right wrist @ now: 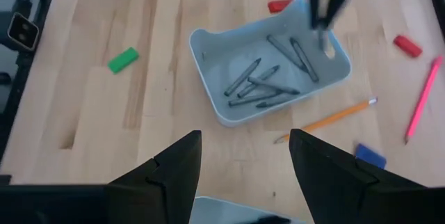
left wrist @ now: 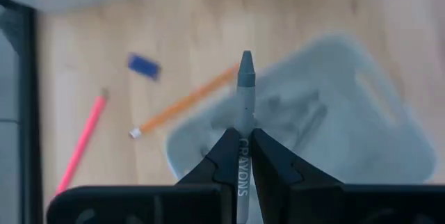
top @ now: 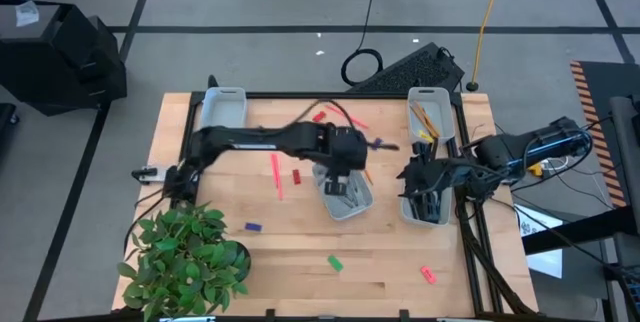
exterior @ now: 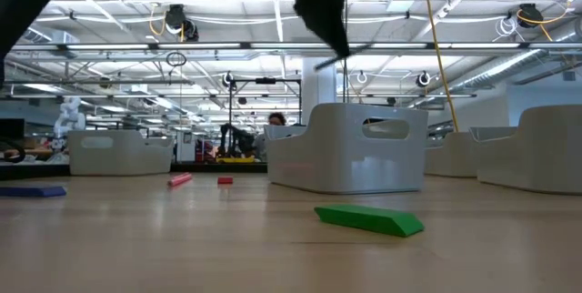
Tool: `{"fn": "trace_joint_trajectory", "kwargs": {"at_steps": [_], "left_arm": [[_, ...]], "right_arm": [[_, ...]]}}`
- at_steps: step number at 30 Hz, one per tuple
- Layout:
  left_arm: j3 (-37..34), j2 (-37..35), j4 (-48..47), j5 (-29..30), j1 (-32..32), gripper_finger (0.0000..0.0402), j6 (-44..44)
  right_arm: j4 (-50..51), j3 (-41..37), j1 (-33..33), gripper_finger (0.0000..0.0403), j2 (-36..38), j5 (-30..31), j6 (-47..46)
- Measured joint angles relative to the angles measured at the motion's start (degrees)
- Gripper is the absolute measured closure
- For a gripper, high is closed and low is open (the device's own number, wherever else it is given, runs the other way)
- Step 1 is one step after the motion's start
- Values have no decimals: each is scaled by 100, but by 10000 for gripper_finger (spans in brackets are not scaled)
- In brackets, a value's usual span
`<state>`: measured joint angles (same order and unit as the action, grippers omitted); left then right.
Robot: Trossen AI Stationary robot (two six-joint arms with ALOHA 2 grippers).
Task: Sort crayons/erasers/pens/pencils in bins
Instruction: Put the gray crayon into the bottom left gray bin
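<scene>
Left gripper (left wrist: 245, 156) is clamped on a grey crayon (left wrist: 245, 85), fingers pinched tight at its lower half, tip sticking out past the fingertips, "CRAYONS" label readable between them. It hangs over the middle bin (top: 347, 194), apart from it; the right wrist view shows the crayon above the bin's far end. That bin (right wrist: 268, 71) already has several grey crayons (right wrist: 261, 83) lying loose in it. Right gripper (right wrist: 243, 156) sits about half open with nothing between the fingers, over the near right-hand bin (top: 427, 205); contents there look like dark pens, but the arm covers most of it. The far right bin (top: 433, 117) has orange pencils in it, the far left bin (top: 222, 109) has the left arm over its near edge. Loose on the table (top: 300, 257): orange pencil (right wrist: 327, 120) just beside the middle bin, pink pencil (top: 276, 174) to its left, green eraser (top: 335, 262), blue eraser (top: 253, 227), red eraser (top: 297, 176). Potted plant (top: 185, 257) at the near-left corner.
</scene>
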<state>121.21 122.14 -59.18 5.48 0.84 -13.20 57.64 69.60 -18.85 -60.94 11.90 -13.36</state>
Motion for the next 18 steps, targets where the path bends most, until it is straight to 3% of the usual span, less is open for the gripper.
{"fn": "trace_joint_trajectory", "kwargs": {"at_steps": [3,9,18], "left_arm": [[-38,294,-284,-58,-70,373,-113],[-288,700,185,-88,-161,373,-83],[-311,1160,129,-77,-164,369,193]], "right_arm": [[243,0,0,190,81,8,-305],[306,-181,0,190,93,34,-650],[318,-661,0,190,93,4,-1195]]}}
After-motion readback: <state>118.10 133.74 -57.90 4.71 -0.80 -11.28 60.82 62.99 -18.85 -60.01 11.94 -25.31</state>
